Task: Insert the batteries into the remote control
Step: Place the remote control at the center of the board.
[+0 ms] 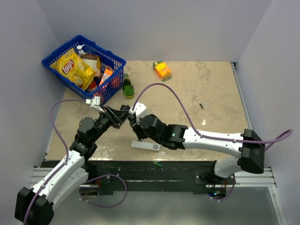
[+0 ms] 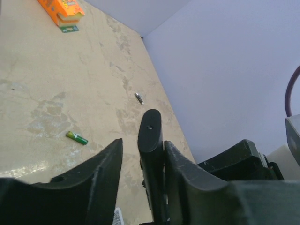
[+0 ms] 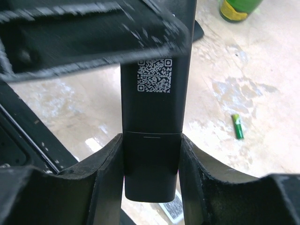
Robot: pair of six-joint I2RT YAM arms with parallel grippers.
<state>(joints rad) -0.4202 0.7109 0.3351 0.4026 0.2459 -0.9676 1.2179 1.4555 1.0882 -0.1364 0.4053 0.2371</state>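
Observation:
The slim black remote control (image 3: pixel 152 98), with a QR sticker on it, is held off the table between both grippers. My right gripper (image 3: pixel 151 140) is shut on its lower end, both fingers against its sides. My left gripper (image 2: pixel 143 143) is open around the remote (image 2: pixel 150 129): the right finger touches it and a gap shows at the left finger. In the top view the left gripper (image 1: pixel 121 115) and the right gripper (image 1: pixel 133 118) meet over the table, just left of its middle. One green battery (image 2: pixel 76 138) lies on the table, and it also shows in the right wrist view (image 3: pixel 238 126).
A flat white remote (image 1: pixel 145 146) lies under the right arm. A green bottle (image 1: pixel 128 87) stands beside a blue basket (image 1: pixel 84 68) of snacks at the back left. An orange box (image 1: pixel 162 70) lies at the back. A small dark object (image 1: pixel 201 106) lies at mid-right.

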